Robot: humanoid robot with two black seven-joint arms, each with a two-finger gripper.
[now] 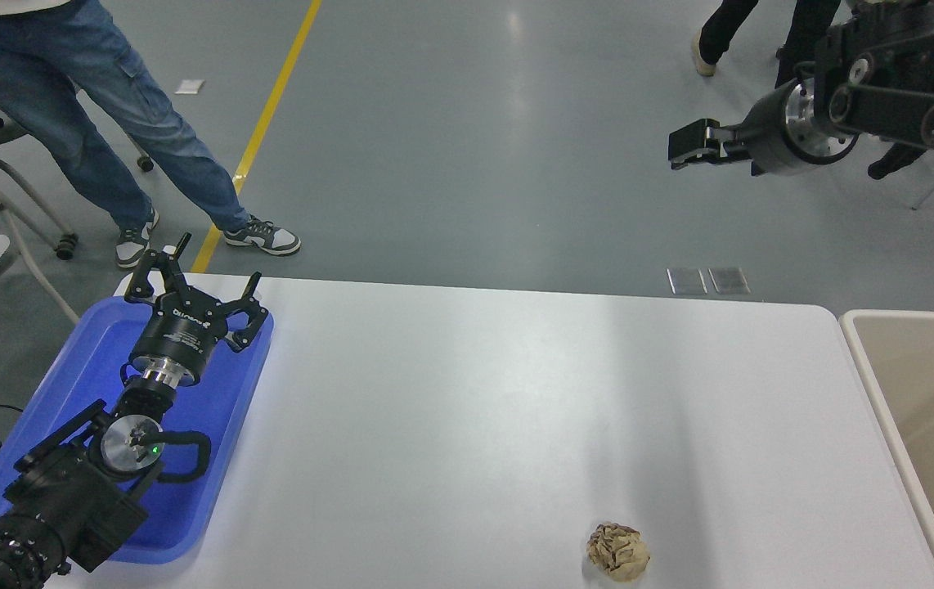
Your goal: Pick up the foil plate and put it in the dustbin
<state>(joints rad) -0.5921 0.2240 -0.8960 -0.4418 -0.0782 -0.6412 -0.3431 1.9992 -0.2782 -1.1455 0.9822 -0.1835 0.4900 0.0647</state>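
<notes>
No shiny foil plate shows anywhere on the white table (467, 393), so it may already lie unseen in the beige rectangular dustbin (868, 384) beside the right edge. The right black gripper (684, 151) hangs high beyond the far edge with fingers nearly together and holding nothing, while the left black gripper (189, 282) sits parked, fingers spread, over the blue plastic tray (66, 384) at the left edge.

**Arm and gripper pose**

We log the left gripper (195, 274) parked at lower left, its fingers (158, 260) spread wide. The right gripper (680, 153) enters high from the upper right, arm horizontal, pointing left, fingers close together, holding nothing.
</notes>
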